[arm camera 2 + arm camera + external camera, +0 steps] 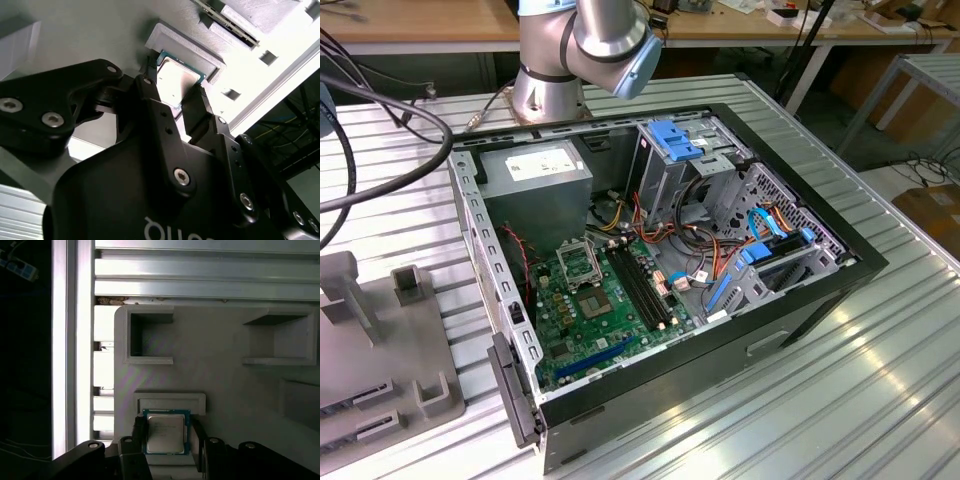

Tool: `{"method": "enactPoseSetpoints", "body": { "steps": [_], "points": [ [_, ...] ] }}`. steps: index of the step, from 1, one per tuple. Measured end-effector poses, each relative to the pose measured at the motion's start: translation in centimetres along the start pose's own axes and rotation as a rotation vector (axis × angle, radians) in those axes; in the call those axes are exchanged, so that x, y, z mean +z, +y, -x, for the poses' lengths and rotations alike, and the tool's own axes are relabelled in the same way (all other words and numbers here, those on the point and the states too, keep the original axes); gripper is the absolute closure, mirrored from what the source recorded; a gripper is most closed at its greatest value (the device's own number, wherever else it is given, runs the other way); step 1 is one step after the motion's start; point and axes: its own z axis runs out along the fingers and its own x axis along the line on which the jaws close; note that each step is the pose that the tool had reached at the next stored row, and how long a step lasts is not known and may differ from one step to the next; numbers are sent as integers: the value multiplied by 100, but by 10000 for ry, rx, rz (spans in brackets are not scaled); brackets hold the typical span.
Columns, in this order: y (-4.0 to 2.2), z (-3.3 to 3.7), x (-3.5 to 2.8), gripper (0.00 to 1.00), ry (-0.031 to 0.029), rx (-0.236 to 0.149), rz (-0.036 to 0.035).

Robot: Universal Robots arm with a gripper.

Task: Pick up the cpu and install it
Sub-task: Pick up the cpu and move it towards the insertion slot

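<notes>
The cpu [165, 435] [176, 79], a small square chip with a dull silver top and a green rim, lies flat in a shallow recess of a grey holder tray [225, 380]. My gripper [167, 425] [174, 82] hangs just over it. Its two black fingers [139, 427] stand one on each side of the chip, close to its edges, and look open around it. In the exterior view the green motherboard [610, 310] lies in the open computer case, with the metal-framed socket [582, 262] on it.
The black case [800, 300] lies on a ribbed metal table [880, 380]. The grey holder tray [380, 340] stands on the exterior view's left, with raised pockets [150, 337]. The arm's base [555, 80] stands behind the case. Cables [380, 110] run at the back left.
</notes>
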Motion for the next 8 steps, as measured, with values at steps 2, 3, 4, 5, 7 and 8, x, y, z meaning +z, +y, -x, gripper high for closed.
{"method": "enactPoseSetpoints", "body": {
  "steps": [2,3,4,5,7,8],
  "points": [
    [0,0,2,55,-3,0,2],
    [0,0,2,55,-4,0,2],
    [0,0,3,55,-3,0,2],
    [0,1,3,55,-3,0,1],
    [0,1,3,55,-3,0,2],
    [0,0,3,55,-3,0,1]
  ]
}}
